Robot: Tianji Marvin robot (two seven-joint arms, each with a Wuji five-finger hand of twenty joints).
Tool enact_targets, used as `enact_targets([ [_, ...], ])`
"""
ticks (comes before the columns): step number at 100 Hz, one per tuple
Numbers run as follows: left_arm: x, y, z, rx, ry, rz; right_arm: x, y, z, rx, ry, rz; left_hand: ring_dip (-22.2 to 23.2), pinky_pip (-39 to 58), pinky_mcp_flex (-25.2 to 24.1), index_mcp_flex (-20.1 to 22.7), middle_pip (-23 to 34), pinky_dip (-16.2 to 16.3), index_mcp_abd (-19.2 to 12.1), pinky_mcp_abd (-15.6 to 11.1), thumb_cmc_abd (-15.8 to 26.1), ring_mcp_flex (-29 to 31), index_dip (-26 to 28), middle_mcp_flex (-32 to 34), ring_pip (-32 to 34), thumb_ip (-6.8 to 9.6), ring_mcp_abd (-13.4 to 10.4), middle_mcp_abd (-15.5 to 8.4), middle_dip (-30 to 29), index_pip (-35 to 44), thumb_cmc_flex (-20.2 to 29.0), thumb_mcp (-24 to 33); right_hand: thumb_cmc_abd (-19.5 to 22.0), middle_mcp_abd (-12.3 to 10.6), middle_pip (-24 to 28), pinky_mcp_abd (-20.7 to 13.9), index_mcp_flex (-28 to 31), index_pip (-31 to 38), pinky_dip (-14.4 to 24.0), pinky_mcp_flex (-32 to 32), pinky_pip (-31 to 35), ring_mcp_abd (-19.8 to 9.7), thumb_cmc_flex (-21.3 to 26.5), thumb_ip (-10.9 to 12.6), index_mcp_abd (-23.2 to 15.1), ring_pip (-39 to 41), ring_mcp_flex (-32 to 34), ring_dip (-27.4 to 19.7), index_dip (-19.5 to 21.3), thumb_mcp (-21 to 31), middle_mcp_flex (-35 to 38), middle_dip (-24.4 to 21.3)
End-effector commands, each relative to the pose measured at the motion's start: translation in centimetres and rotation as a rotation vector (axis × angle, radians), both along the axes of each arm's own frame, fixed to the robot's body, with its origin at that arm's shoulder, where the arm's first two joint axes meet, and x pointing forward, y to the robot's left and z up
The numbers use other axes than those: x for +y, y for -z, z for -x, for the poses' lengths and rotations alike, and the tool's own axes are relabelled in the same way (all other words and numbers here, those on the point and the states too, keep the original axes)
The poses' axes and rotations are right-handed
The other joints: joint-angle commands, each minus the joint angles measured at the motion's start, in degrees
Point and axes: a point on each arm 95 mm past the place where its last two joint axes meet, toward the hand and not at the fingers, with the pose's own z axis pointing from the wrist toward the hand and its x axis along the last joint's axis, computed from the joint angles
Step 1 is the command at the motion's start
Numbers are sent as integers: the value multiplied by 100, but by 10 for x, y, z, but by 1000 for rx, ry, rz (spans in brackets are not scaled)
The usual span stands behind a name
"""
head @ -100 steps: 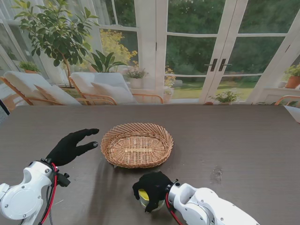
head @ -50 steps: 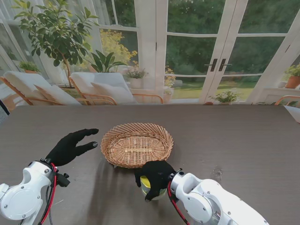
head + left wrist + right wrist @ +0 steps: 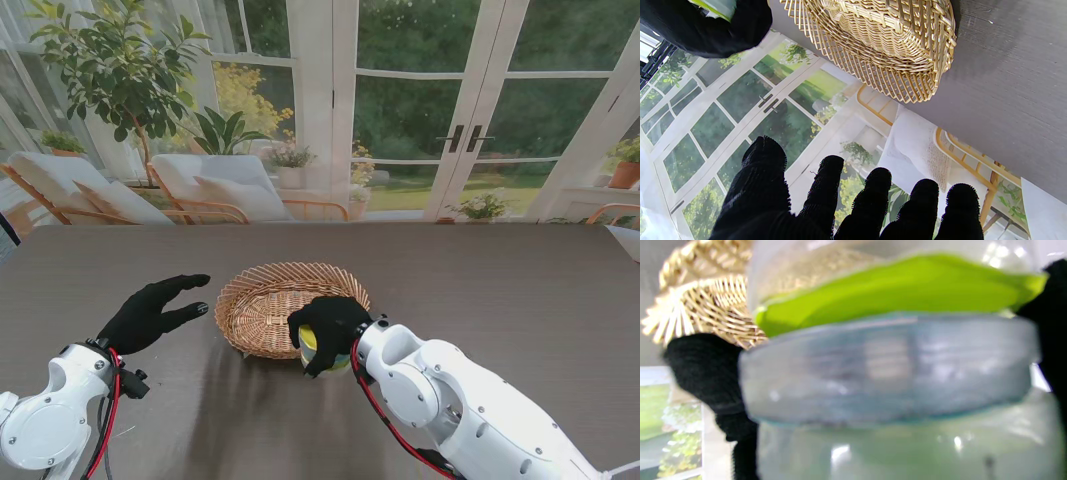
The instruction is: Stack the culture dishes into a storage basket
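Left arm comes up from the bottom-left corner of the stand view, white forearm with a red cable at the wrist. Left hand (image 3: 150,312) sits over the table (image 3: 520,300) just left of the basket, black glove, palm roughly side-on, fingers extended toward the basket and spread, thumb apart from the rest. Holds nothing. Not touching the wicker; a strip of bare table shows between fingertips and rim. Left wrist view confirms: five fingertips (image 3: 873,190) fanned out, nothing between them, basket wall ahead of them.

Basket (image 3: 262,300): oval wicker, centre of the table, upright. The part of its interior that shows has no dishes in it.

Right arm enters from the bottom-right corner, forearm angled toward the basket. Right hand (image 3: 328,325) is at the basket's near-right rim, fingers curled around a culture dish (image 3: 312,345) with a yellow-green inside. Grip is closed on the dish; fingers wrap over its top and sides, so only a sliver shows on the side nearer to me. Hand overlaps the rim; dish sits at the rim's near edge. Cannot tell if it touches the wicker or the table.

Right wrist view, blurred: clear dish wall fills the frame, green layer inside it, black fingers (image 3: 706,373) on both sides, wicker right behind.
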Motion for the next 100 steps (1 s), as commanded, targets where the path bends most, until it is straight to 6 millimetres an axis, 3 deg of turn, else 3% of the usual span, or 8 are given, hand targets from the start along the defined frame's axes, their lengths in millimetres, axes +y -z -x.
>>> enact_targets([
  [1,-1,1,2,12,4,-3,3,-9,-11,-18,15,-10,49,-9,-15,82,14,79,6,164,218,122,23,71,62,164,52,25,46,20,138,-100,953,-683,1659,-1713,594,1675,513,-116,1119,-1172,2341,609,527,3268,2026,389,316,1158,1153,722],
  [39,0,1,2,22,-6,-7,20,-26,-42,-81,57,-39,47,-11,-18,64,13,78,20,161,219,111,19,66,57,164,54,46,45,12,146,-97,942,-700,1649,-1678,598,1670,508,-129,1094,-1157,2339,592,503,3240,2024,379,320,1159,1148,720],
  [100,-1,7,-6,71,-12,-23,40,3,-95,-115,78,-60,50,-14,-29,72,10,78,14,160,221,108,21,57,58,165,50,40,45,17,147,-98,938,-724,1673,-1609,590,1686,493,-147,1034,-1138,2316,562,461,3199,2024,362,317,1183,1148,703],
])
